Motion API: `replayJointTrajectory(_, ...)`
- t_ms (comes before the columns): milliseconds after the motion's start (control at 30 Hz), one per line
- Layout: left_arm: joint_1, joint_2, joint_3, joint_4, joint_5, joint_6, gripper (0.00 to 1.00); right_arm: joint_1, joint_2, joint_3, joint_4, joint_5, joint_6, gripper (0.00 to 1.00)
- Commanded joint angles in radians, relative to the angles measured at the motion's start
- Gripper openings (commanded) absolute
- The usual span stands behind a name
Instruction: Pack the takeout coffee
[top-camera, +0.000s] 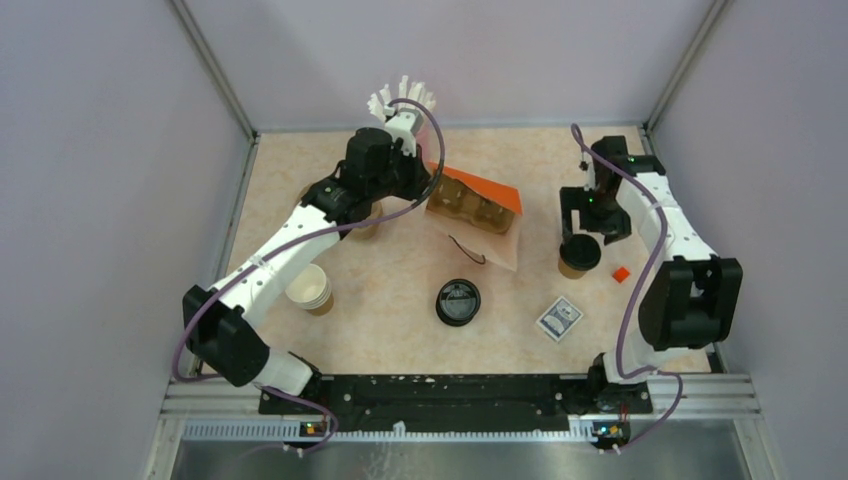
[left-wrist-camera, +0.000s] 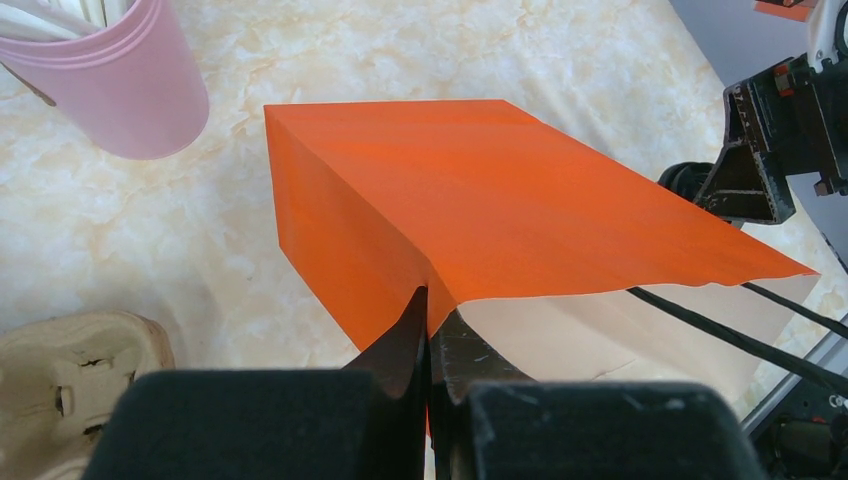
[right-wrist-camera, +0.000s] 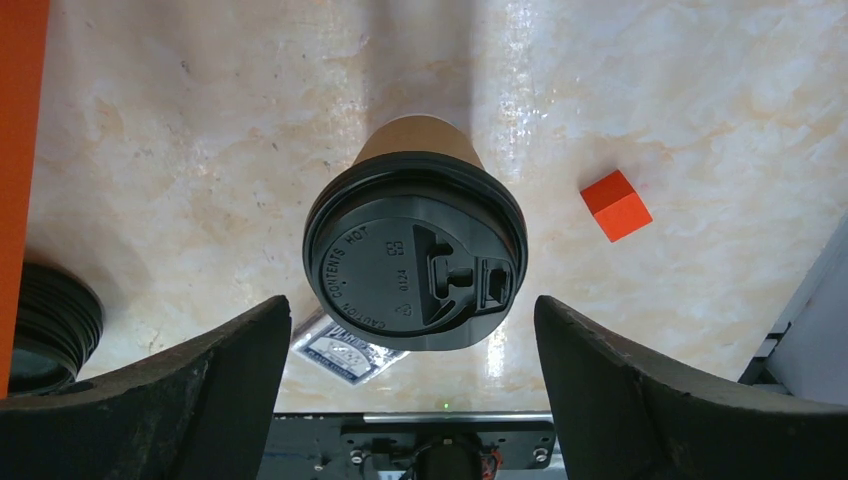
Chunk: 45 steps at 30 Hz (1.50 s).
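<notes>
Item: takeout coffee (right-wrist-camera: 415, 250), upright on counter (right-wrist-camera: 200, 150), right of orange bag (left-wrist-camera: 480, 200).
Detail: right pincer (right-wrist-camera: 408, 310) spread about it, untouching; left pincer (left-wrist-camera: 428, 325) pinching bag's edge. Hazards: an off-centre squeeze may tip it; thin paper may slip free.

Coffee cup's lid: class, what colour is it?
The lid is black; the right wrist view shows it best.

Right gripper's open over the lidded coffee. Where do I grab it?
Take the takeout coffee by its kraft wall just under the black lid, bringing the right gripper straight down. The cup stands upright, centred under the open gripper, and the overhanging lid rim should help stop it slipping through.
</notes>
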Motion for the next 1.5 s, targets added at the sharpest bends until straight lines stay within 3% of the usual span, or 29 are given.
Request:
replayJointTrajectory(0, 0.002, -0.035, 0.005, 0.044, 0.011, -0.014, 0.00, -0.031, 0.008, -0.011, -0.003, -0.021, -0.052, 0.88)
replayJointTrajectory(1467, 0.001, 0.010, 0.024, 0.052, 0.027, -0.025, 0.00, -0.030, -0.033, -0.022, 0.055, -0.045, -0.042, 0.88)
